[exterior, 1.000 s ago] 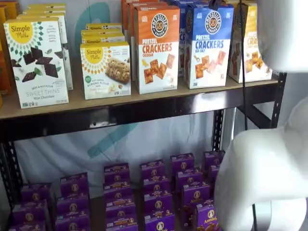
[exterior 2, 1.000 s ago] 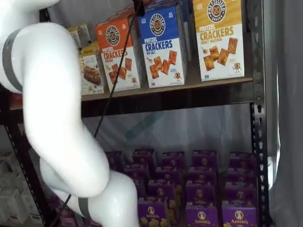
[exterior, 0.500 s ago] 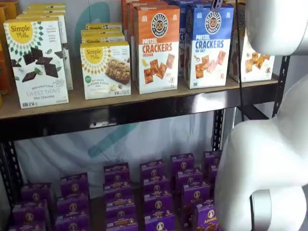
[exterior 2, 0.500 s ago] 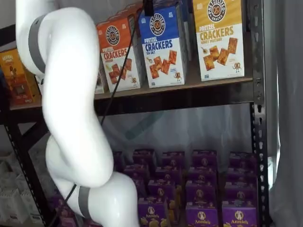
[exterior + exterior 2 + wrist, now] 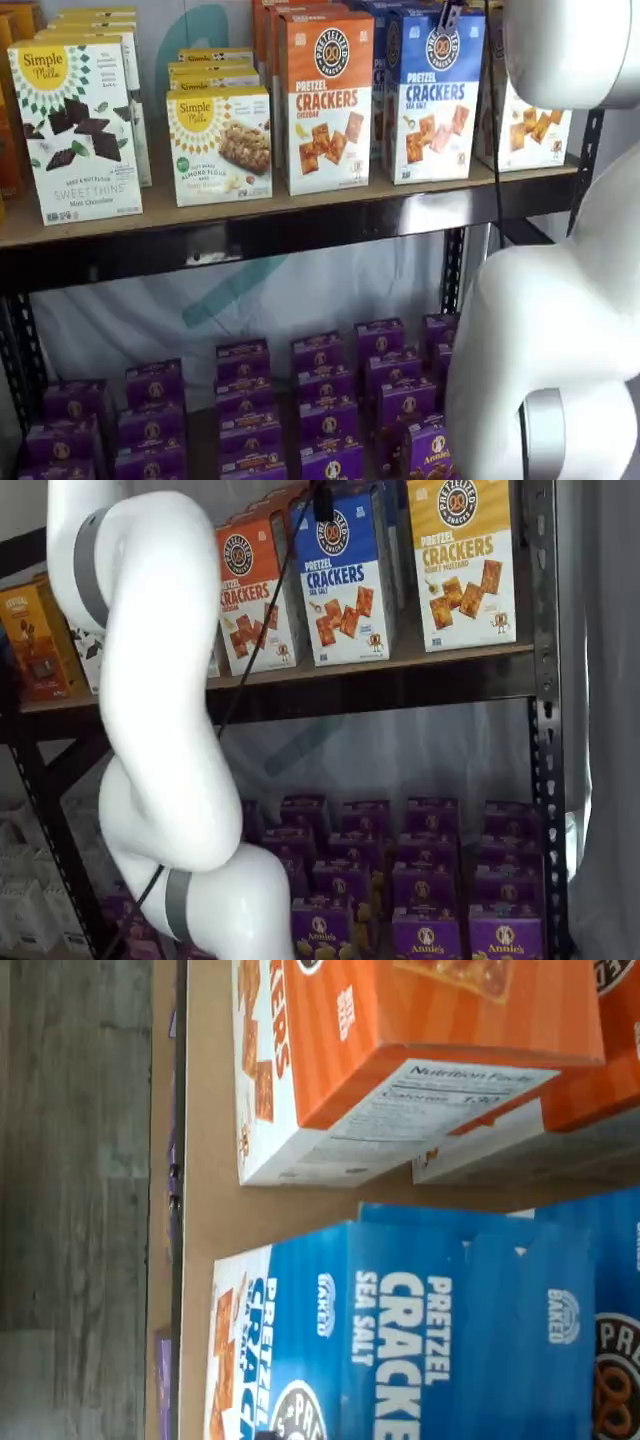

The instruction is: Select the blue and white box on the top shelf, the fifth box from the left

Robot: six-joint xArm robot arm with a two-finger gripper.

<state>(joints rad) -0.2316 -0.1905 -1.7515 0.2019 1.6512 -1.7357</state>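
Observation:
The blue and white box stands upright on the top shelf, between an orange-topped box and a yellow-topped box; it shows in both shelf views. The wrist view looks down on its blue top and front. In one shelf view the gripper shows only as a black fingertip hanging from the top edge, right above the blue box's top, with a cable beside it. It shows the same way in the other shelf view. No gap between fingers shows. The box stands untouched on the plank.
The orange cheddar box stands close to the left of the blue box and the yellow-topped box to its right. Simple Mills boxes stand further left. Purple boxes fill the lower shelf. The white arm blocks part of both shelf views.
The white arm has swung further across both shelf views. The black fingertip has shifted slightly and stays over the blue box's top. No box has moved.

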